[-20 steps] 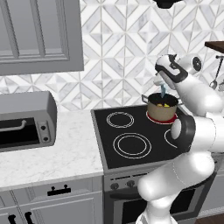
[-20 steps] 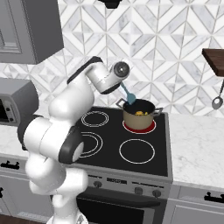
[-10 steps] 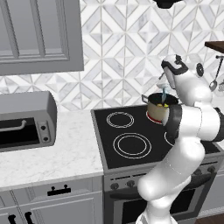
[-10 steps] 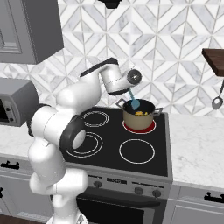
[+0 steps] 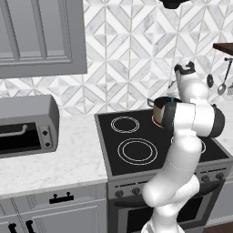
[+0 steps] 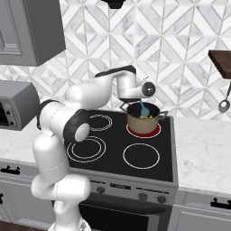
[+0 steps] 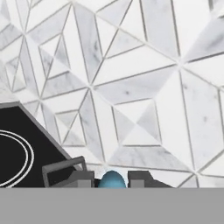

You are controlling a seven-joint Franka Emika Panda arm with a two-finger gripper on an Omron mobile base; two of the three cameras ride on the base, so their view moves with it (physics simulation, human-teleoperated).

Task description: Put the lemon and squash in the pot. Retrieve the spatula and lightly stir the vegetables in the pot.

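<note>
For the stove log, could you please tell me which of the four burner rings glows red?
The back-right burner ring, glowing red beneath the olive-brown metal pot; the other three are bare white outlines on the black cooktop.

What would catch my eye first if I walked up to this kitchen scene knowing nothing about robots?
Probably the big white robot arm bending over the black stove, its end effector shut on a light-blue spatula that dips into the pot. That olive-brown pot sits on the glowing red back burner, with bits of yellow showing inside it. Behind it all runs a bold grey-and-white diamond tile wall.
</note>
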